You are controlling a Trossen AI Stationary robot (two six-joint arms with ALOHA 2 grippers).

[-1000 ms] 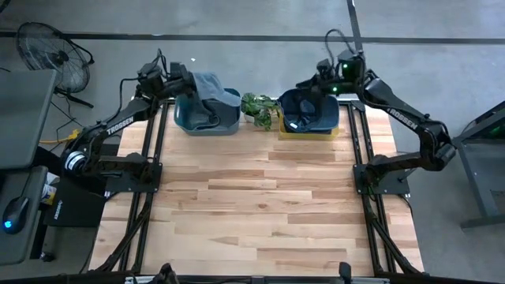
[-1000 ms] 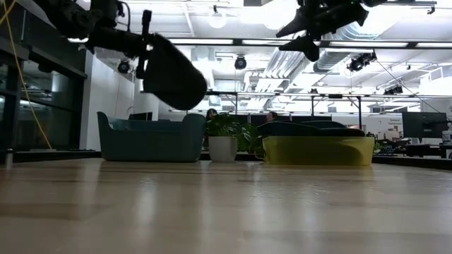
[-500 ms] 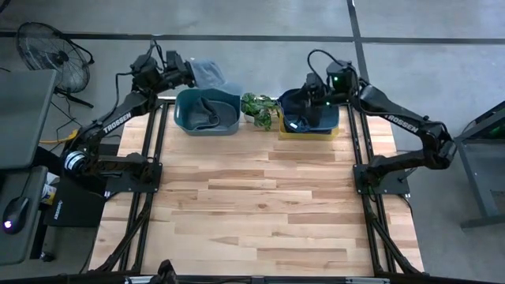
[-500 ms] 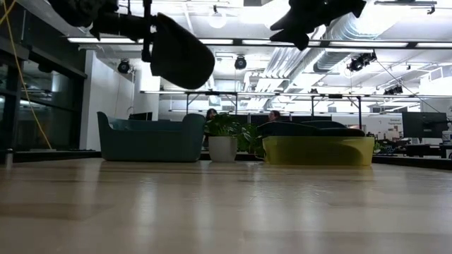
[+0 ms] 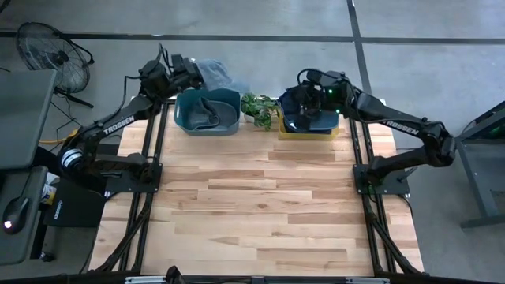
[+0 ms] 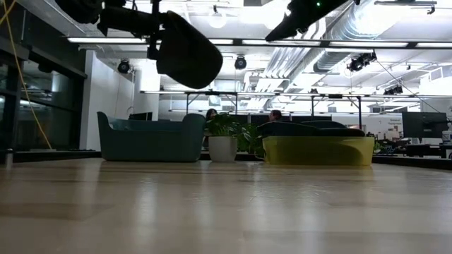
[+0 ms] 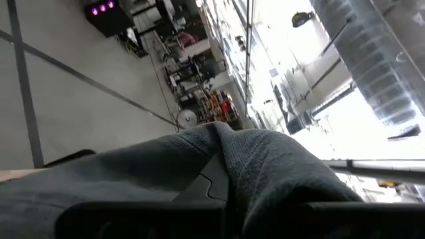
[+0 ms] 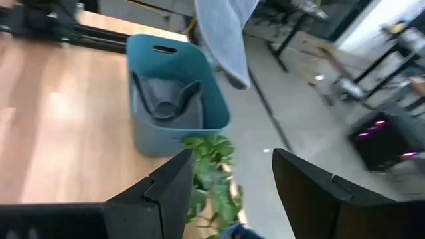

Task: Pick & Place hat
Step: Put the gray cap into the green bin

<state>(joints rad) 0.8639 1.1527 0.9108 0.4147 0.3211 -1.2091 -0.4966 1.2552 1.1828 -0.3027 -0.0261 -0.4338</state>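
Note:
A grey knit hat [image 5: 210,72] hangs in the air just past the far rim of the teal bin [image 5: 207,125]. My left gripper [image 5: 188,73] is shut on it. In the low view the hat [image 6: 189,51] shows as a dark bulge high above the table. Another grey hat [image 8: 166,99] lies inside the teal bin [image 8: 199,73]. My right gripper [image 5: 306,80] stands open over the yellow bin [image 5: 308,132], which holds dark hats, with nothing between its fingers [image 8: 166,192]. My left gripper pinches the hat's cloth [image 7: 265,166] between its two fingers, which lie about level and point toward the table's right. The cloth folds over the fingers [image 7: 211,180] and hides the place of contact. The hat is lifted clear, bulging out ahead of the gripper.
A potted plant [image 5: 259,107] stands between the two bins at the table's far edge. The wooden tabletop [image 5: 260,197] stretches in front of them. A fan [image 5: 47,49] and a desk are left of the table, off its surface.
My left gripper has risen and gone from above the teal bin toward the far edge, carrying the hat, which now hangs past the bin's far rim. My right gripper has swung toward the table's left over the yellow bin, rolling as it went, and has stayed open.

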